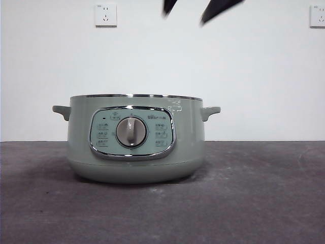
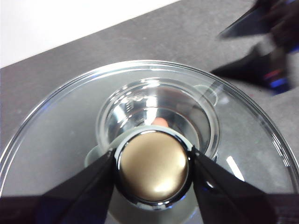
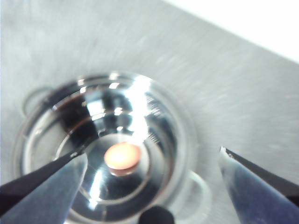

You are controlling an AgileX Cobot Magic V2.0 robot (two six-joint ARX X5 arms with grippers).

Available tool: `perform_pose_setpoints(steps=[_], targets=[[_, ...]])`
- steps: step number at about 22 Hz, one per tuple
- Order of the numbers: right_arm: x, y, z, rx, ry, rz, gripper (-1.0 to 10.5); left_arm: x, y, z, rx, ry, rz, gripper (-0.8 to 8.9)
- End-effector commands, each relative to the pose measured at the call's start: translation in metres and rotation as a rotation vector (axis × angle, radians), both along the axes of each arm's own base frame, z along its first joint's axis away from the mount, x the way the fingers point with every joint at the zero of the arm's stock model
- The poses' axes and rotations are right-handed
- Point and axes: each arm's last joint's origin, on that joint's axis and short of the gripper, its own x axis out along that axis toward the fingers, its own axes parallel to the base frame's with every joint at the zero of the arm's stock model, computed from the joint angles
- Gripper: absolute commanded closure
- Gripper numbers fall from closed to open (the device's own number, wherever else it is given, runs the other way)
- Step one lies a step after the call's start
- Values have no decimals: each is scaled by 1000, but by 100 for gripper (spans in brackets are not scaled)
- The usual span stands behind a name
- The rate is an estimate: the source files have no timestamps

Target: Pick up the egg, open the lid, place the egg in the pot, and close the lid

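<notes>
The sage-green pot stands uncovered on the table. Inside it, the small brown-orange egg lies on the shiny bottom. My right gripper hangs open high above the pot's mouth, with nothing between its jaws. My left gripper is shut on the round knob of the clear glass lid and holds it in the air over the pot. Through the glass the egg shows faintly. The lid is out of the front view, where only two black jaw tips show at the top edge.
The dark grey table runs out on both sides of the pot. A white wall with two sockets is behind. The right gripper shows blurred beside the raised lid in the left wrist view.
</notes>
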Motion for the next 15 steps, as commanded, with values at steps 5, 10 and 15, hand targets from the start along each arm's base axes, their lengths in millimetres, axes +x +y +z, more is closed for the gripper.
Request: perform_pose_setpoints(steps=[5,10,15], targets=[[-80,-62,67,139,-166,-34,473,57,-33,-14,-30,-20,-73,822],[-116,-86,86,198,-243,-35,473,91,-60,-39,-4,34,-110,822],[-136,-100,93,224,-274,-36,473,119,-79,-63,23,55,-135,822]])
